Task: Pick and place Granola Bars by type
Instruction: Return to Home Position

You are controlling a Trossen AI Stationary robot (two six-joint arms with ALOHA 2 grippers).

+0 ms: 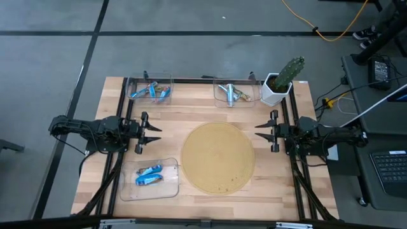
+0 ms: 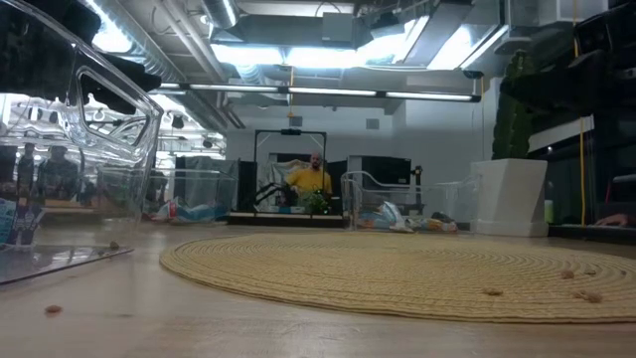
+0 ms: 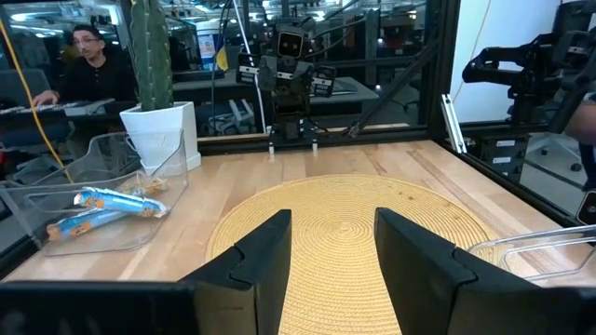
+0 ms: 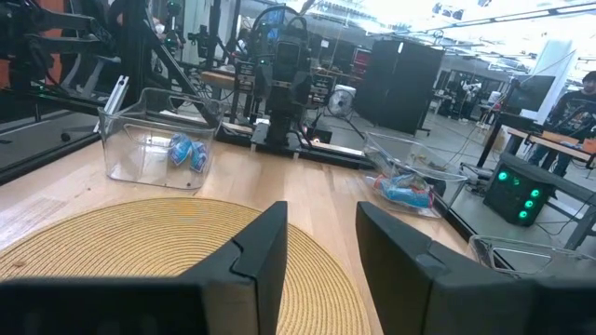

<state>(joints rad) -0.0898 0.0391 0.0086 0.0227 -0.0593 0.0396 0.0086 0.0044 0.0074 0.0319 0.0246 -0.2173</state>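
The granola bars lie in three clear trays. Blue bars point(image 1: 148, 175) are in the near-left tray point(image 1: 166, 188), also seen as blue bars point(image 4: 186, 152). More blue bars point(image 1: 153, 91) fill the far-left tray point(image 1: 135, 84). Silver and multicoloured bars point(image 1: 230, 93) sit in the far-right tray point(image 1: 249, 97), also seen as bars point(image 3: 107, 207). My left gripper point(image 1: 152, 131) hovers open at the round mat's left edge, left gripper point(image 3: 331, 251). My right gripper point(image 1: 261, 130) hovers open at the mat's right edge, right gripper point(image 4: 321, 247). Neither touches anything.
A round woven mat point(image 1: 218, 158) covers the table's middle. A cactus in a white pot point(image 1: 278, 88) stands at the far right corner, beside the far-right tray. A black frame runs around the table's edges. A person sits in the room beyond.
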